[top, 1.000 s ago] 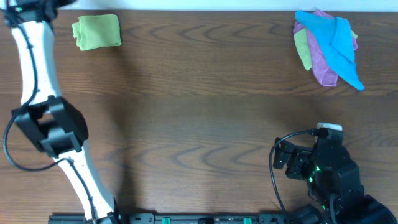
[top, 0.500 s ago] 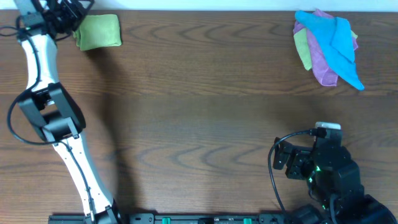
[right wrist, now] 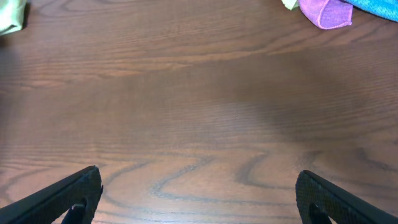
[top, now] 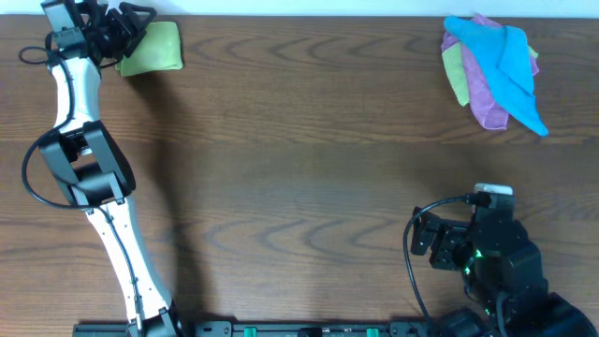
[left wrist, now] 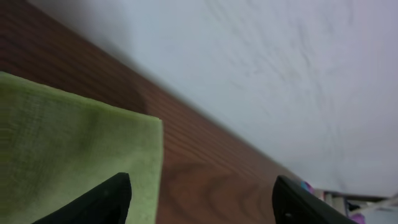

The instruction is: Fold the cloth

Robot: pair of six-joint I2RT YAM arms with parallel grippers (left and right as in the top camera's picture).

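Above the cloth (left wrist: 68,143) edge, left fingers (left wrist: 102,202).

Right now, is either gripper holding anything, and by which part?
Nothing is held. The left gripper is open above the cloth, and the right gripper is open over the table.

We see the cloth (top: 157,49) in lime green, the table (top: 309,140) dark brown with wavy wood grain — and a blue cloth (top: 505,56), a purple cloth (top: 487,105).
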